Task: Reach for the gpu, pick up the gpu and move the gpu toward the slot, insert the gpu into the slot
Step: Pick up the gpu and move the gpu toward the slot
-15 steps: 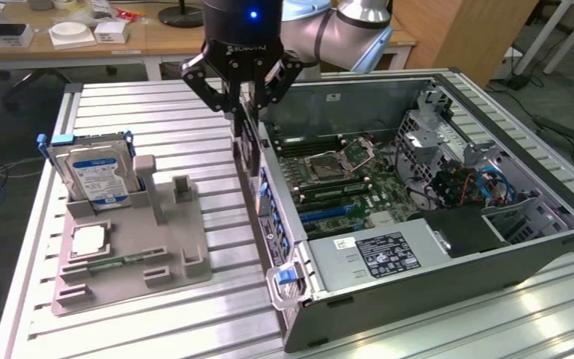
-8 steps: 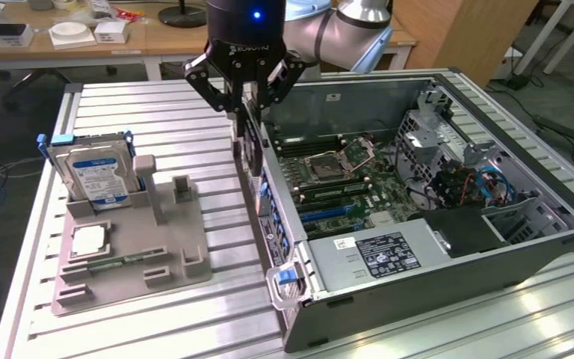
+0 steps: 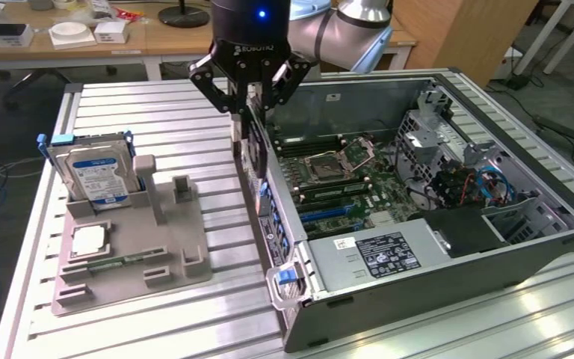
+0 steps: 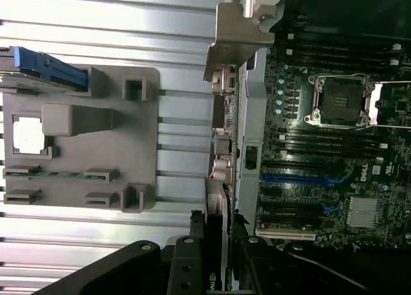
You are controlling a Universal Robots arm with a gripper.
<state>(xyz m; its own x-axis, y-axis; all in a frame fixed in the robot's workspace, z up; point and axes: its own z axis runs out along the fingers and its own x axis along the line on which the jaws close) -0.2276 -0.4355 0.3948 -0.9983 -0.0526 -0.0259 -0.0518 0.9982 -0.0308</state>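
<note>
Tool pinches the gpu edge-on at the case wall, cooler face hidden.

My arm runs off the exterior view's edge at twelve o'clock. My gripper pinches the gpu, which shows edge-on, so its faces and cooler are hidden from me. I cannot tell where the card's lower edge ends against the rear wall of the computer case. The label on the hard drive, at nine o'clock from the gpu, is too small to read.
</note>
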